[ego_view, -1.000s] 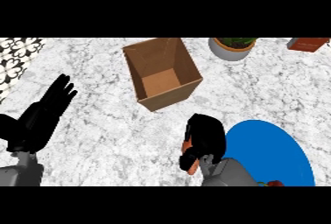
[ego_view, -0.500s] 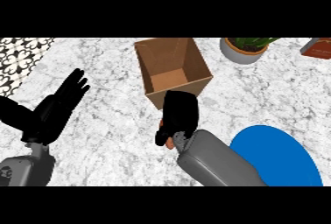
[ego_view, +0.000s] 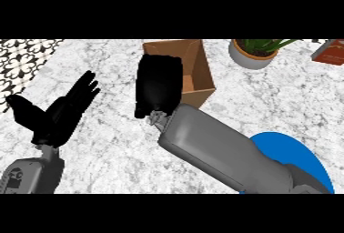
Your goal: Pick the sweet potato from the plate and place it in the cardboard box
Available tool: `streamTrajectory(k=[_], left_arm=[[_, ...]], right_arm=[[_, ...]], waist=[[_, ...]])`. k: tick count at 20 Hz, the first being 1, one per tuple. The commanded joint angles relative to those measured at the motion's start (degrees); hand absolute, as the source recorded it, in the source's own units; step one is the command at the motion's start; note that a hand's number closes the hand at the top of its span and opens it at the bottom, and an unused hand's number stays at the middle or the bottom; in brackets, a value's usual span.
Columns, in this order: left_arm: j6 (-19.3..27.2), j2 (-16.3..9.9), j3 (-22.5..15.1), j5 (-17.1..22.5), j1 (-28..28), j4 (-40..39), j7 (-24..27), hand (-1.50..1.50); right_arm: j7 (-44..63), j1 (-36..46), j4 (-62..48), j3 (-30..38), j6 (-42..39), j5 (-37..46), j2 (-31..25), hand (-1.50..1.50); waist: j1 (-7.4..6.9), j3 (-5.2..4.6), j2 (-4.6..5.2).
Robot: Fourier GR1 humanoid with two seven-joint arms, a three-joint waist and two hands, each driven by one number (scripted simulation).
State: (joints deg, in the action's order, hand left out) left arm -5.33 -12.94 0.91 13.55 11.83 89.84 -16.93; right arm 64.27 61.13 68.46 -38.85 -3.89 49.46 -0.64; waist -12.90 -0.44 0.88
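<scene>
The right hand (ego_view: pixel 159 85) has travelled from the round blue plate (ego_view: pixel 295 150) to the open brown cardboard box (ego_view: pixel 194 68) (fingers curled, contents hidden); release looks next. The left hand (ego_view: pixel 62 111) rests open.

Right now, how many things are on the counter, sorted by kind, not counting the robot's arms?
Cardboard box: 1
Blue plate: 1
Potted plant: 1
Reddish-brown item at the top right edge: 1
Total: 4
The sweet potato does not show; the right hand covers the box's left side.
</scene>
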Motion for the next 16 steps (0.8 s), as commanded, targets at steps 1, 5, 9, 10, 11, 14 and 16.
streamTrajectory(k=[1, 5, 9, 10, 11, 14, 16], left_arm=[[0.3, -0.1, 0.4, -0.2, 0.7, -0.8, 0.0, 0.00], [0.6, -0.6, 1.3, -0.2, 1.0, -1.4, 0.2, 0.00], [1.3, 0.5, 0.9, -0.4, 0.2, -2.1, 0.1, 0.00], [0.9, -0.5, 1.5, -0.7, 0.7, -2.4, 0.7, 0.00], [1.8, 0.1, 1.5, -1.0, -0.2, -1.6, 1.1, 0.00], [1.7, -0.5, 2.2, -0.7, 0.0, -2.0, 0.5, 0.00], [1.8, 0.2, 1.6, -1.0, -1.4, -1.4, 1.2, 0.00]], right_arm=[[11.6, 9.5, -3.6, 1.1, 2.8, 2.1, 0.6, 1.50], [15.2, 15.1, -7.5, 3.3, 4.1, 2.6, 0.6, 1.50], [18.4, 20.2, -11.5, 3.8, 3.6, 3.1, 0.6, 1.50], [19.1, 21.6, -11.9, 4.1, 3.6, 2.8, 0.6, 1.50], [18.7, 22.0, -14.7, 5.1, 3.9, 2.9, 0.6, 1.50], [19.3, 24.8, -17.5, 5.3, 2.6, 0.9, 0.6, 1.50], [18.8, 25.1, -19.8, 4.5, 3.1, 0.2, 0.6, 1.50]], waist=[[0.72, -0.11, -0.35], [1.66, -0.10, -0.39], [2.99, -0.09, -0.51], [3.23, -0.09, -0.54], [2.78, -0.09, -0.29], [3.55, -0.04, -0.35], [4.23, 0.02, -0.28]])
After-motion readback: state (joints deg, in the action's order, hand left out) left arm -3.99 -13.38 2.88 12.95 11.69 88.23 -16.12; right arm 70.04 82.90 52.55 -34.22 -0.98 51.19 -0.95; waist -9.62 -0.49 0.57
